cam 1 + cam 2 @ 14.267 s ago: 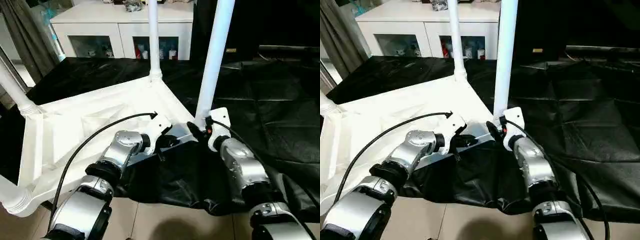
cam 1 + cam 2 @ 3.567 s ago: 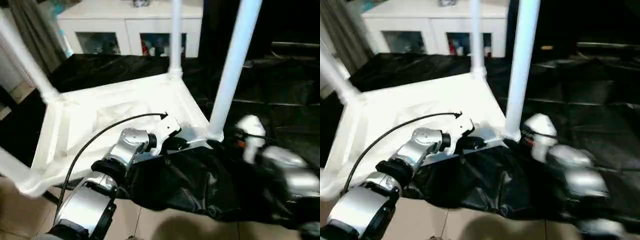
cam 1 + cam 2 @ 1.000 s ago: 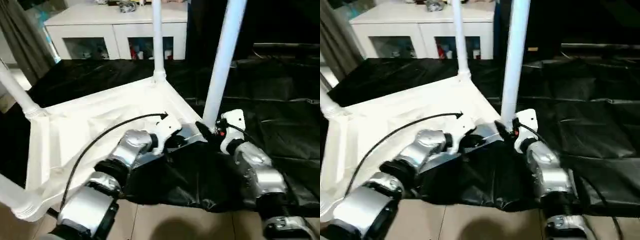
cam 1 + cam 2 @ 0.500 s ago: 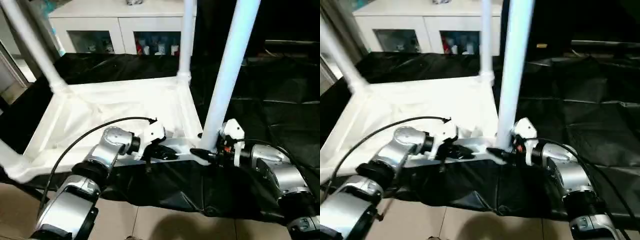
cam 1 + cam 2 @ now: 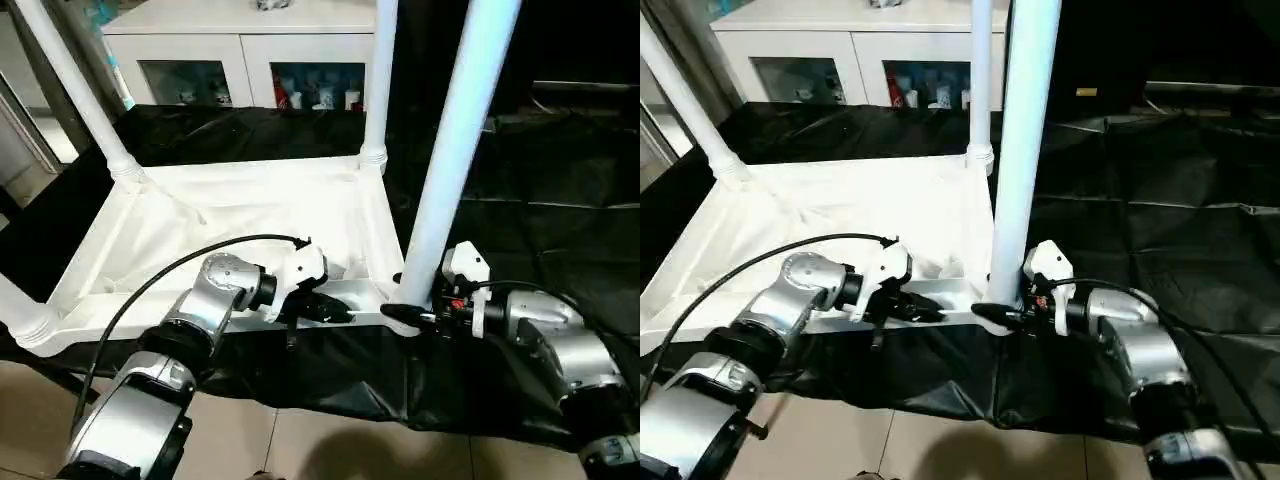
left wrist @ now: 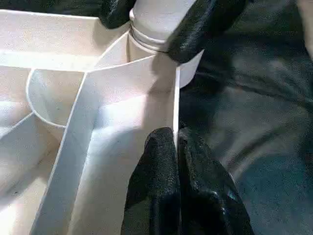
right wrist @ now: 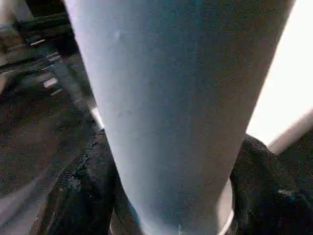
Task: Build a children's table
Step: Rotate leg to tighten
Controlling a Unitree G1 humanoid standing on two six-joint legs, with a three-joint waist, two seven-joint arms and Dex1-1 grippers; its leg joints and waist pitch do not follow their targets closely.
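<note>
Left forearm (image 5: 170, 375): brushed-silver cylindrical segments joined by black ribbed collars, ending in a rounded silver wrist joint, a white plastic wrist housing and a left gripper (image 5: 335, 312) of two black fingers; a thin black cable arcs from the forearm to the top of the white housing. Right forearm (image 5: 570, 360): same silver segments and black collars, white wrist housing with a small red mark beside it, thin black cable running along the top, and a right gripper (image 5: 400, 310) of two black fingers (image 7: 78, 196) with a matt, slightly grainy surface.
</note>
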